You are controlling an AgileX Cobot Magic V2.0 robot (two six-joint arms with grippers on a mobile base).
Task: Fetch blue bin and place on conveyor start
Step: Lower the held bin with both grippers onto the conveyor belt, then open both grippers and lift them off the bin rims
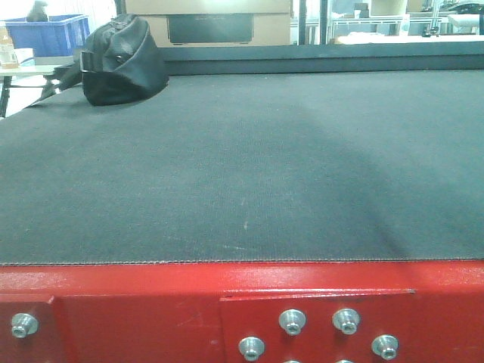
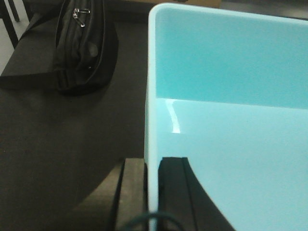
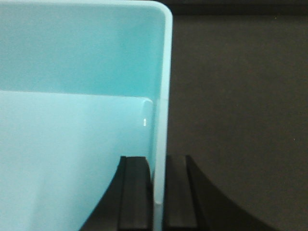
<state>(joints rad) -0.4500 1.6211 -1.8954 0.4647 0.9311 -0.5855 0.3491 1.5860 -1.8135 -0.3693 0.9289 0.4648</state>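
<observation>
The blue bin (image 2: 231, 144) is a pale cyan tub, empty inside, and it fills much of both wrist views. My left gripper (image 2: 153, 161) is shut on the bin's left wall, one finger inside and one outside. My right gripper (image 3: 159, 159) is shut on the right wall of the blue bin (image 3: 72, 144) in the same way. Black belt (image 2: 72, 144) shows beside the bin on the left, and belt (image 3: 240, 96) on the right. In the front view the conveyor start is a wide black belt (image 1: 242, 166) with a red frame (image 1: 151, 302). Bin and grippers are out of that view.
A black bag (image 1: 121, 60) lies on the belt at the far left; the bag (image 2: 84, 45) sits beyond the bin's left corner. Behind the conveyor are a dark blue storage bin (image 1: 49, 34) and a cardboard box (image 1: 208, 23). Silver bolts (image 1: 292, 321) stud the red frame.
</observation>
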